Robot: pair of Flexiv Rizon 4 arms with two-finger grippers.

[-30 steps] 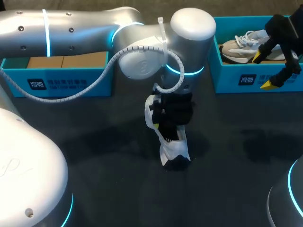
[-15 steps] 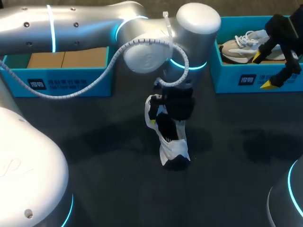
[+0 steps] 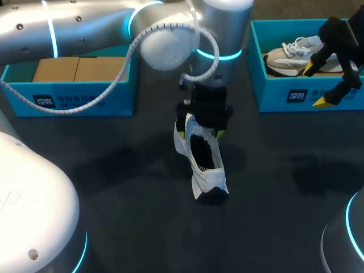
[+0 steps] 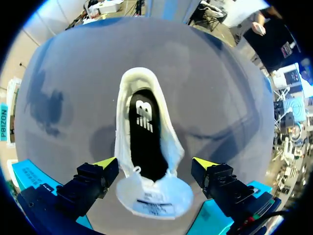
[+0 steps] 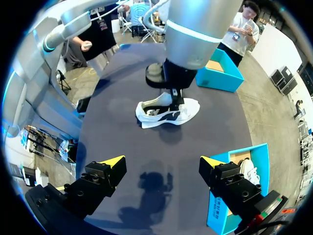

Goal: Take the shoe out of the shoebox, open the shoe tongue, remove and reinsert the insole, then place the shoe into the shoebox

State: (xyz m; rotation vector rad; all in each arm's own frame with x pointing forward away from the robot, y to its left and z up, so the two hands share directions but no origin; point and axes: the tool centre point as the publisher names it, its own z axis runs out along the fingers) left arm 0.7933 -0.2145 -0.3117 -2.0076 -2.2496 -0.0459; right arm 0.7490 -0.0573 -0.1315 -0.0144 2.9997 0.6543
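Shoe point(image 3: 203, 165): white, out of any box, flat on the dark table point(image 3: 114, 193) just right of the frame's centre, opening upward, long axis running down the frame

Insole point(image 4: 143, 134): black with a white mark, seated inside the shoe point(image 4: 146, 122), seen through the opening in the left wrist view

Left gripper point(image 3: 200, 135): directly above the shoe's upper end; jaws wide, one yellow tip on each side of the shoe, neither seen pressing on it; in its own view point(image 4: 155, 162) the shoe's near end, white with a small label, lies between the fingers

In the way: left arm point(image 3: 85, 28) sweeps in from the upper left, its wrist and black gripper body hiding the shoe's upper end from the head camera

Left shoebox point(image 3: 85, 101): blue, upper left, brown cardboard inside, well apart from the shoe

Right shoebox point(image 3: 284, 96): blue, upper right, holding a second shoe point(image 3: 287, 56), beige and grey with white laces

Right gripper point(image 3: 317, 85): at the right edge over the right shoebox's front wall, jaws wide and holding nothing; from its own view point(image 5: 160, 161) the shoe point(image 5: 168, 112) lies well ahead under the left arm
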